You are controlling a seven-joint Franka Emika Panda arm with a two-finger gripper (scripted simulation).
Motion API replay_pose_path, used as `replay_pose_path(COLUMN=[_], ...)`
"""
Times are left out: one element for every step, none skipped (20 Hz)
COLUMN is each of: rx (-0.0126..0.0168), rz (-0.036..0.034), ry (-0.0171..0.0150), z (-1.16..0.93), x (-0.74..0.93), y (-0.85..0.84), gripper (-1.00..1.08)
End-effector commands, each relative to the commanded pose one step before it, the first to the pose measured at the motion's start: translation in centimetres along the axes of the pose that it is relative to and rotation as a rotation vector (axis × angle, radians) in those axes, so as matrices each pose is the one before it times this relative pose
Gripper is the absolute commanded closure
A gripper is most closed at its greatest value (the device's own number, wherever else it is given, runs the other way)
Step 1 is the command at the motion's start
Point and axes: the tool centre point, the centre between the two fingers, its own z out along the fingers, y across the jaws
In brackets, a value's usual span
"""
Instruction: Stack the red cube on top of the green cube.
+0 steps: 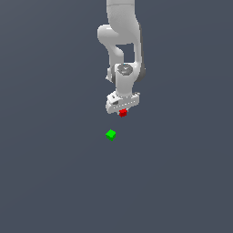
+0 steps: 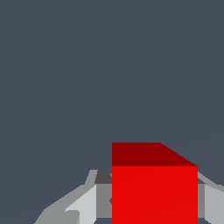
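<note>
Your end effector is clamped on the small solid red cube; in the wrist view that cube fills the space between the two grey fingers, with a finger flush against each side, so read the grip as firm and centred. In the exterior view the cube sits right at the tip of the white arm, apparently lifted off the flat dark grey bench, though no shadow confirms the height. The small bright green cube rests alone on the bench, apart from the red one: it lies lower in the exterior view and slightly toward that view's left of the end effector. That offset is what your next move turns on. You need to carry the red cube across that gap, mostly toward the camera side of the exterior view with a small shift to its left, until it hangs squarely over the green cube. The green cube does not show in the wrist view, so you are not yet above it. Both cubes are tiny and equal in size, so judge alignment closely before lowering; a small error would likely tip the red cube off. Neither has a long axis to worry about.
</note>
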Motion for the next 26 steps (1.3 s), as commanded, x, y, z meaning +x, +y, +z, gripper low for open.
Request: replay_pose_path(rx=[-0.00044, -0.00006, 0.00000, 0.00000, 0.00000, 0.00047, 0.00000, 0.00000, 0.00066, 0.00000, 0.00000, 0.00000, 0.00000, 0.00000, 0.00000, 0.00000, 0.00000, 0.00000, 0.00000, 0.00000, 0.00000, 0.00000, 0.00000, 0.00000, 0.00000, 0.00000], rz=[-0.00003, -0.00044, 0.00000, 0.00000, 0.00000, -0.00009, 0.00000, 0.00000, -0.00003, 0.00000, 0.00000, 0.00000, 0.00000, 0.00000, 0.00000, 0.00000, 0.00000, 0.00000, 0.00000, 0.00000, 0.00000, 0.00000, 0.00000, 0.00000, 0.00000, 0.00000], ry=[0.00092, -0.00020, 0.00000, 0.00000, 0.00000, 0.00012, 0.00000, 0.00000, 0.00020, 0.00000, 0.00000, 0.00000, 0.00000, 0.00000, 0.00000, 0.00000, 0.00000, 0.00000, 0.00000, 0.00000, 0.00000, 0.00000, 0.00000, 0.00000, 0.00000, 0.00000], z=[-1.238, -0.575, -0.617, -0.590, -0.552, -0.511, -0.473, -0.432, -0.390, -0.348, -0.304, -0.259, -0.213, -0.166, -0.119, -0.071, -0.024, 0.152, 0.008, 0.023, 0.038, 0.053, 0.068, 0.082, 0.097, 0.111], x=[0.005, 0.001, -0.004, -0.001, 0.002, 0.005, 0.008, 0.010, 0.009, 0.012, 0.012, 0.011, 0.010, 0.008, 0.006, 0.004, 0.001, 0.011, 0.016, 0.047, 0.078, 0.109, 0.140, 0.171, 0.201, 0.231], y=[0.010, -0.020, -0.003, -0.004, -0.005, -0.005, -0.005, -0.004, 0.002, -0.003, -0.002, -0.001, -0.001, -0.001, 0.000, 0.000, 0.000, 0.008, 0.019, 0.057, 0.096, 0.133, 0.171, 0.208, 0.244, 0.279], gripper=[1.08, 1.08, 1.08, 1.08, 1.08, 1.08, 1.08, 1.08, 1.08, 1.08, 1.08, 1.08, 1.08, 1.08, 1.08, 1.08, 1.08, 1.08, 1.08, 1.08, 1.08, 1.08, 1.08, 1.08, 1.08, 1.08])
